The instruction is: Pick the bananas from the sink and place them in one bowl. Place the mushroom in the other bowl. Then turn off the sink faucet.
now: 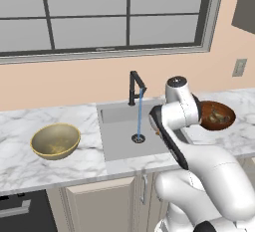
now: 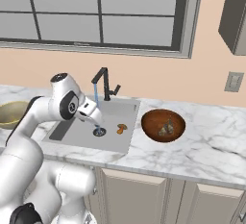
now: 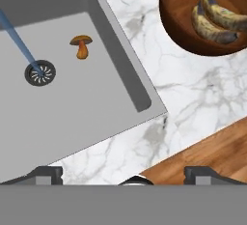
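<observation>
So the white arm's two-finger claw (image 3: 123, 173) sits up over the counter edge next to the sink. Its two dark tips are spread as wide as they go, with nothing between them and nothing touching them.

Below it is the rectangular grey recessed sink (image 3: 120, 64) in the white marble counter (image 3: 193, 93). The small orange-brown mushroom (image 3: 81, 46) lies on its side on the basin floor, just beside the round dark drain (image 3: 40, 72) but not touching it. In the hand view its long axis runs roughly up-down, with the darker cap at the top and the paler stem pointing down toward the claw. Nothing sits on or against it. The thin blue water stream (image 3: 19, 43) lands on the drain, close to the mushroom.

Off to the side on the counter is the dark reddish-brown round bowl (image 3: 178, 21), with the two curved yellow bananas with brown patches (image 3: 212, 21) lying side by side inside.

Further back, the slim black faucet (image 1: 135, 87) stands at the sink's rear edge. The wide yellow-olive brassy bowl (image 1: 55, 140) is on the counter on the opposite side of the sink, well apart from everything.
</observation>
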### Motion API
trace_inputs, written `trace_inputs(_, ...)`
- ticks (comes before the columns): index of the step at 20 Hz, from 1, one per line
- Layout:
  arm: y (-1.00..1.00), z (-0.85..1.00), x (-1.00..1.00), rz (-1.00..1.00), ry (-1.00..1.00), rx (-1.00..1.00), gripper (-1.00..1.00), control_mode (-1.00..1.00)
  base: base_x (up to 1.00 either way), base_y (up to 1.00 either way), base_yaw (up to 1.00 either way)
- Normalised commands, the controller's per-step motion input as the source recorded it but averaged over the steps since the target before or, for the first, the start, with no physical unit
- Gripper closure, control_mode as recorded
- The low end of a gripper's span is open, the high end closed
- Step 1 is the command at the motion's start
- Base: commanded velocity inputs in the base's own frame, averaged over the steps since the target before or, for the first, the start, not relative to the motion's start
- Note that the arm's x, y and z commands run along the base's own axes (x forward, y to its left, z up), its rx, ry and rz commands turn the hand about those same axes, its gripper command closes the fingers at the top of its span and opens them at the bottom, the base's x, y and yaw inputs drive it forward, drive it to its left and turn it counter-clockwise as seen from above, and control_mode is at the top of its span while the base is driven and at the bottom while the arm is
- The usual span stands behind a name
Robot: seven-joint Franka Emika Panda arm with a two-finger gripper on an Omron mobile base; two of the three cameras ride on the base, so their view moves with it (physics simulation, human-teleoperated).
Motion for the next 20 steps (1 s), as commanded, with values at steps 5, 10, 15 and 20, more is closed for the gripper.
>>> trace_inputs(5,0.23,-0.37,0.11,-0.08,0.0,0.04,-1.0,-1.0,0.0,0.0,0.0)
trace_inputs(10,0.03,-0.18,0.01,-0.02,0.0,0.03,-1.0,-1.0,0.0,0.0,0.0)
trace_inputs(15,-0.05,-0.01,0.14,0.0,0.0,0.03,-1.0,-1.0,0.0,0.0,0.0)
trace_inputs(20,0.0,-0.06,0.25,0.0,0.0,0.02,-1.0,-1.0,0.0,0.0,0.0)
